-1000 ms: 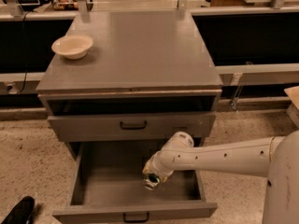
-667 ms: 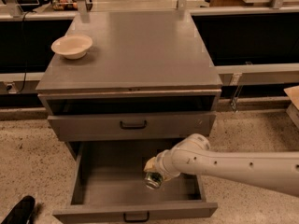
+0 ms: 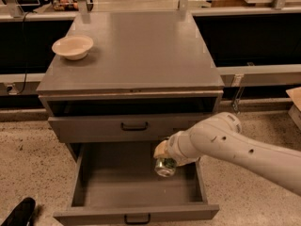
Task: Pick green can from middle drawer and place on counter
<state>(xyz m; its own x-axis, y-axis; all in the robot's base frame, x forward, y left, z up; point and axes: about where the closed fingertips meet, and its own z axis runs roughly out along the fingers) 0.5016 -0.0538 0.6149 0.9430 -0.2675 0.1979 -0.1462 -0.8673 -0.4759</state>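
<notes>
Green can [image 3: 166, 168] gripped in hand [image 3: 164, 162], end-on twd camera, over middle drawer [image 3: 113, 185]; bench [image 3: 141, 51] lies up & behind.

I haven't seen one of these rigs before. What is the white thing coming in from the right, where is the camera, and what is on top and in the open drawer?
The white tube is the robot's single arm. Its grasping part, the gripper, sits at the arm's end, over the right side of the open middle drawer. There is one camera, looking down from in front; where it is mounted is not known. The gripper holds the green can, with a silver end facing the camera. On the counter, near its left edge, sits a cream bowl.
</notes>
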